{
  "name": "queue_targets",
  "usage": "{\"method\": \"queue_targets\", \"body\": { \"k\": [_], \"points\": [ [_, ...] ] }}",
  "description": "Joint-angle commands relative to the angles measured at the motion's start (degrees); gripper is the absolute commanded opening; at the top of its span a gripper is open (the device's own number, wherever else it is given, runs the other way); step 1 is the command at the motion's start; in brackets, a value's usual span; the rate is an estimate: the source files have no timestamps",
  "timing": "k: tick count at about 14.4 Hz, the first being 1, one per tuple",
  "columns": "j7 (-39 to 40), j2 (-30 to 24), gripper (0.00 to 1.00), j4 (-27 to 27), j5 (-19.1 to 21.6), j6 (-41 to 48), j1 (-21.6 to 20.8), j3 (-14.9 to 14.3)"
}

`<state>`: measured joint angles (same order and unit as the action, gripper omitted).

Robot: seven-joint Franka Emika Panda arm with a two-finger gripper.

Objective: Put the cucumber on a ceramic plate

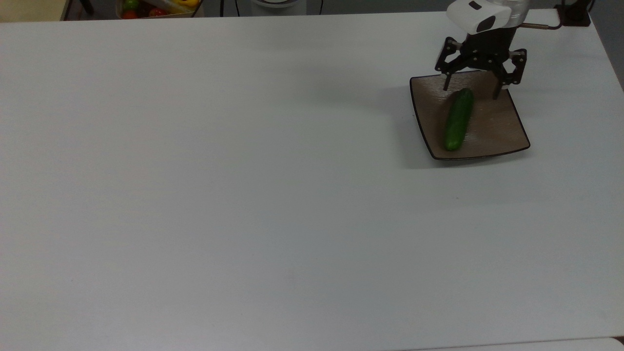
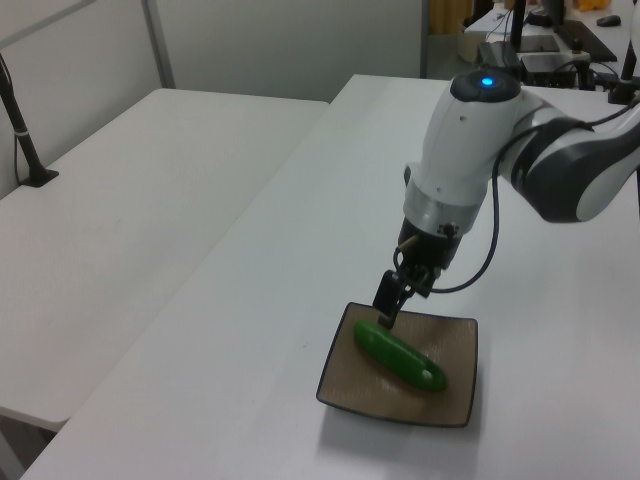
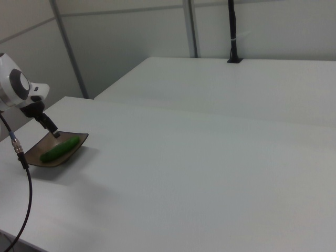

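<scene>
Hidden: the white arm's upper part is cut off in the top view.
Pincer [image 1: 471,88]: black, spread wide, empty, seemingly just above the small dark green cucumber [image 1: 458,119].
Cucumber: flat on the square glossy brown ceramic plate [image 1: 492,131].

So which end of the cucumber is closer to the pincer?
The cucumber's end at the top view's top, lying on the plate below the open pincer's fingers.

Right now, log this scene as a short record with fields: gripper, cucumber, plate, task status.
gripper: gripper open, above the plate's far edge in the top view, holding nothing
cucumber: cucumber lying flat on the plate, apart from the fingers
plate: ceramic plate on the white table, near the top view's upper right
task status: cucumber is on the plate
</scene>
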<state>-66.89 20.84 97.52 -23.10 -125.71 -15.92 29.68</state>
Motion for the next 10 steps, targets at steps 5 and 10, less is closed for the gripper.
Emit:
{"method": "queue_targets", "body": {
  "k": [5,10],
  "points": [
    [25.8,-9.9,1.00,5.1,7.7,12.4,-1.2,-10.3],
    [38.0,-16.2,1.00,5.9,15.1,14.9,-1.6,-22.6]
  ]
}}
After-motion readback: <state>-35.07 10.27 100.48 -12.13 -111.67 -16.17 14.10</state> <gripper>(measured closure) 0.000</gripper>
